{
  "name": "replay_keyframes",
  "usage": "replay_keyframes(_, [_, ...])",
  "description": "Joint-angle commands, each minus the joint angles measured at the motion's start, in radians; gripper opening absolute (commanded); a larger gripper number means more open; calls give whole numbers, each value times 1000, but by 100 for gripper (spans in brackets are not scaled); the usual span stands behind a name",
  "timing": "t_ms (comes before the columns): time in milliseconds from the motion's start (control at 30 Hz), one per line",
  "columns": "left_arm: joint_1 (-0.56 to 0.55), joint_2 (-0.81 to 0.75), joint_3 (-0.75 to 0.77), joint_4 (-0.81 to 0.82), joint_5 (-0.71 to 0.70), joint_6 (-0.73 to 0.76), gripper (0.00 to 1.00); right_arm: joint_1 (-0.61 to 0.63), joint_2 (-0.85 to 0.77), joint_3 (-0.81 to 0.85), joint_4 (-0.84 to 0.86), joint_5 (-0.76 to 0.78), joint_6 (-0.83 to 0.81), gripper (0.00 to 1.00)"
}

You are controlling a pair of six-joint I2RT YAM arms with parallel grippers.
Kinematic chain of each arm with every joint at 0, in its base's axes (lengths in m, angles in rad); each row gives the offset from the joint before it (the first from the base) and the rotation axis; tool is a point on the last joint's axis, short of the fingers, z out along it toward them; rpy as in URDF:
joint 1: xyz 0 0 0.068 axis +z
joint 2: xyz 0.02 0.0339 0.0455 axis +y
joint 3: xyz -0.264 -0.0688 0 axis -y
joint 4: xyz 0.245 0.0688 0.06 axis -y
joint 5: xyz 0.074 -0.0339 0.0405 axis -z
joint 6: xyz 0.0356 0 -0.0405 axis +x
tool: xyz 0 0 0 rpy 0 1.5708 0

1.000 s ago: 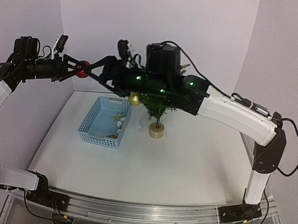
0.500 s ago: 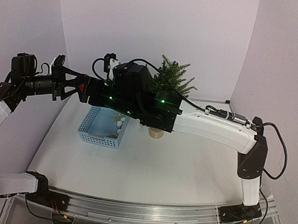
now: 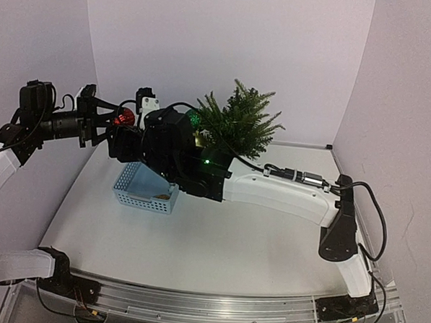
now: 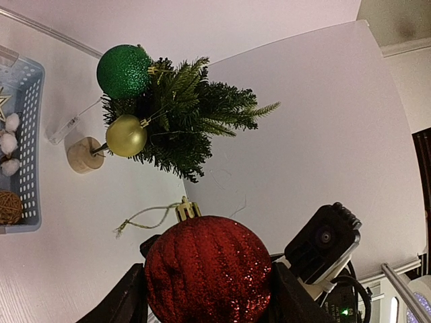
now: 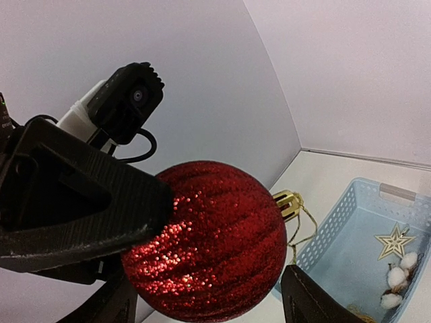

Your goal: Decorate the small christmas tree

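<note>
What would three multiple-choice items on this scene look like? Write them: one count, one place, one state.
1. Baubles hanging on the small christmas tree: A one; B two; C four.
2. The star ornament lies: A in the blue basket; B on the tree; C under it.
3. The red glitter bauble is: A hung on the tree; B held between the left fingers; C in the basket.
B: a green bauble and a gold bauble hang there. A: it shows inside the basket. B: the fingers flank it.

Upper left of the top view: the bauble (image 3: 124, 118) sits between the left tool (image 4: 209, 299) and right tool (image 5: 209, 303). Below it the basket (image 3: 138, 193) lies on the desk (image 3: 233, 242); the small christmas tree (image 3: 239, 123) stands to its right.
</note>
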Motion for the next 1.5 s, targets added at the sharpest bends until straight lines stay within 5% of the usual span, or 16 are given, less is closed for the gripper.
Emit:
replay_keyframes(0, [-1, -4, -17, 57, 25, -25, 42, 5, 21, 67, 87, 38, -69, 72])
replay_keyframes(233, [0, -1, -20, 54, 22, -27, 41, 5, 33, 81, 93, 58, -93, 69])
replay_keyframes(633, [0, -8, -29, 41, 25, -12, 42, 4, 53, 112, 97, 47, -115, 45])
replay_keyframes(733, [-1, -11, -38, 39, 29, 2, 55, 3, 29, 78, 101, 47, -128, 35])
replay_keyframes(833, [-1, -12, -39, 35, 33, 33, 83, 3, -15, 22, 105, 4, -178, 32])
replay_keyframes(967, [0, -3, -1, -21, 42, 128, 99, 1, -131, -126, 107, -64, -291, 23])
replay_keyframes(1133, [-1, 23, 52, -78, 137, 279, 100, -16, -347, -378, 98, -261, -465, 21])
replay_keyframes(1267, [-1, 88, 100, -195, 298, 549, 100, -21, -523, -559, 43, -399, -645, 24])
replay_keyframes(1467, [-24, 199, 207, -452, 494, 884, 99, -21, -640, -641, -98, -478, -895, 24])
